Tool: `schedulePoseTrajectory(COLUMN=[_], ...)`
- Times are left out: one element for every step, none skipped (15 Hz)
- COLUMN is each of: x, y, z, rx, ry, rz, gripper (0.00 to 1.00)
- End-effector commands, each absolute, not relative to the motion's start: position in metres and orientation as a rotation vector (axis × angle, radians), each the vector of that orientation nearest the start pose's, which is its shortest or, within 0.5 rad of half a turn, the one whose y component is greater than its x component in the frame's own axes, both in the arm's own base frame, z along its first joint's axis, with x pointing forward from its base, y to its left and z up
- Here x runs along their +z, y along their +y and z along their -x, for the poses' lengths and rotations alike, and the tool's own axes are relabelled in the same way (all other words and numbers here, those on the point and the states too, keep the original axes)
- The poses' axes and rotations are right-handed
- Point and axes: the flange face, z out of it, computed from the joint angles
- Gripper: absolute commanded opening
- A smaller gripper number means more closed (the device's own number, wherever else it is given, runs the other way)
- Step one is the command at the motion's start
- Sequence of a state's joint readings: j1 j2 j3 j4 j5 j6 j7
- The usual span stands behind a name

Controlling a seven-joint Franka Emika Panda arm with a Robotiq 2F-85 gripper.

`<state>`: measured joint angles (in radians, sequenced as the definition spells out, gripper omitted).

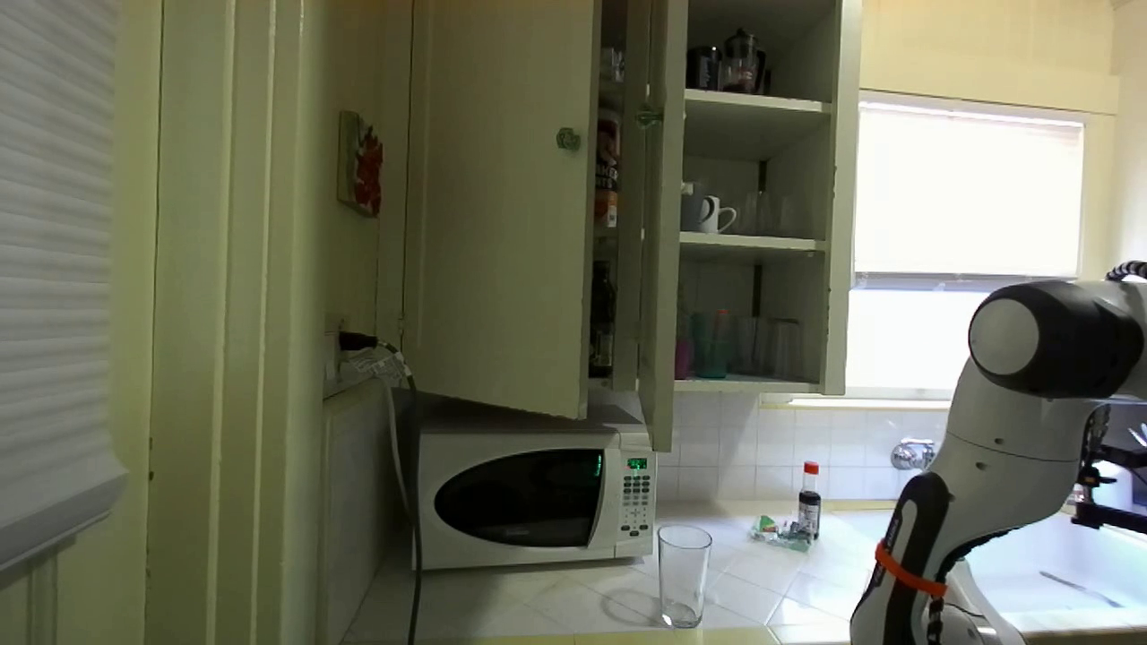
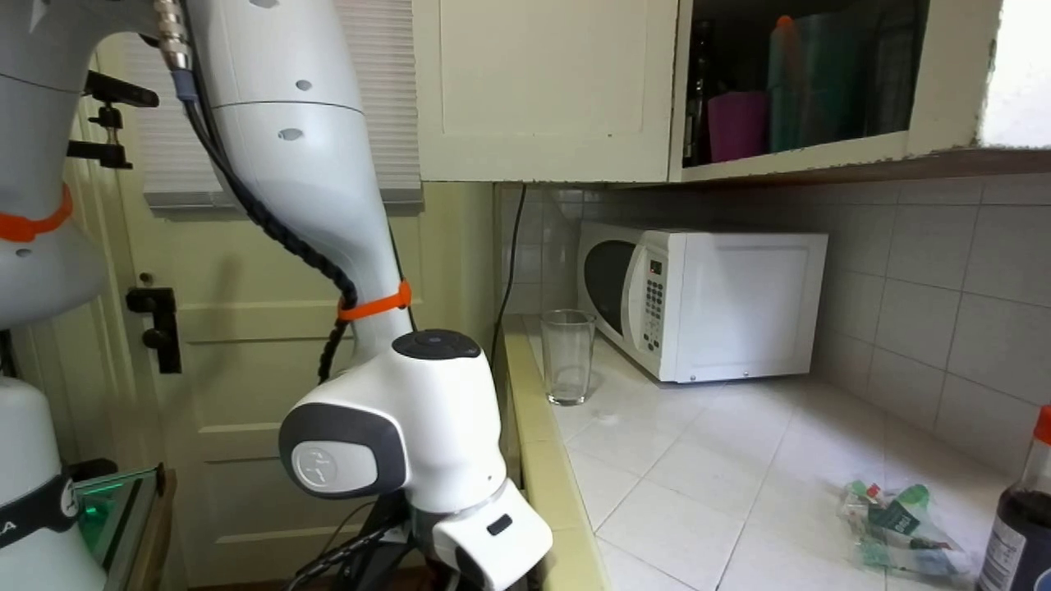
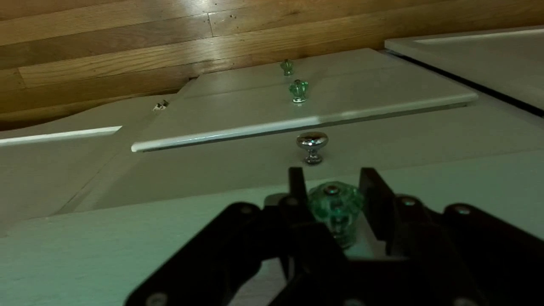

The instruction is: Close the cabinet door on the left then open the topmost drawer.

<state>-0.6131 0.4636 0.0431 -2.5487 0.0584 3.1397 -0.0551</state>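
In the wrist view, flipped with the floor at the top, my gripper [image 3: 332, 174] has a finger on each side of a faceted green glass knob [image 3: 336, 204]. The knob fills the gap, but the jaws are still closing on it. It sits on a pale front [image 3: 106, 246], the uppermost one seen, which looks like the topmost drawer; whether that is pulled out cannot be told. The cabinet door on the left [image 1: 497, 206] hangs ajar above the microwave in an exterior view. Both exterior views leave the gripper out of sight.
A silver knob [image 3: 313, 142] protrudes just beyond my fingertips. Lower doors [image 3: 238, 106] carry two green knobs. The right upper door [image 1: 665, 224] is swung wide. A drinking glass [image 2: 567, 357] stands near the counter edge [image 2: 546, 476], close to my arm [image 2: 443, 435]; the microwave [image 2: 747, 304] is behind.
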Motion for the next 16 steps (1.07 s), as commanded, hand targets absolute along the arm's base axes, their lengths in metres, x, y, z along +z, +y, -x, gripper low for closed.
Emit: schedulePoseTrajectory(x=[0.109,0.109,0.109,0.110,0.110,0.110,0.111,0.111,0.111,0.111,0.111,0.110,0.109,0.108,0.107,0.105], y=[-0.248,-0.249,-0.250,-0.249,-0.247,-0.245,-0.242,-0.240,-0.238,-0.237,-0.235,-0.234,-0.232,-0.229,-0.227,-0.225], z=[-0.379,-0.380,-0.381,-0.379,-0.376,-0.374,-0.372,-0.368,-0.366,-0.363,-0.360,-0.358,-0.357,-0.354,-0.352,-0.348], rx=[-0.194,-0.197,-0.197,-0.197,-0.196,-0.194,-0.196,-0.196,-0.198,-0.198,-0.201,-0.199,-0.199,-0.195,-0.193,-0.181], ry=[0.942,0.946,0.950,0.941,0.930,0.915,0.903,0.889,0.877,0.865,0.853,0.844,0.833,0.814,0.801,0.782], rz=[3.010,3.010,3.011,3.021,3.028,3.034,3.042,3.048,3.053,3.058,3.064,3.069,3.072,3.075,3.080,3.087], gripper=[0.44,0.46,0.35,0.21,0.19,0.12,0.09,0.09,0.09,0.09,0.09,0.09,0.09,0.09,0.09,0.09])
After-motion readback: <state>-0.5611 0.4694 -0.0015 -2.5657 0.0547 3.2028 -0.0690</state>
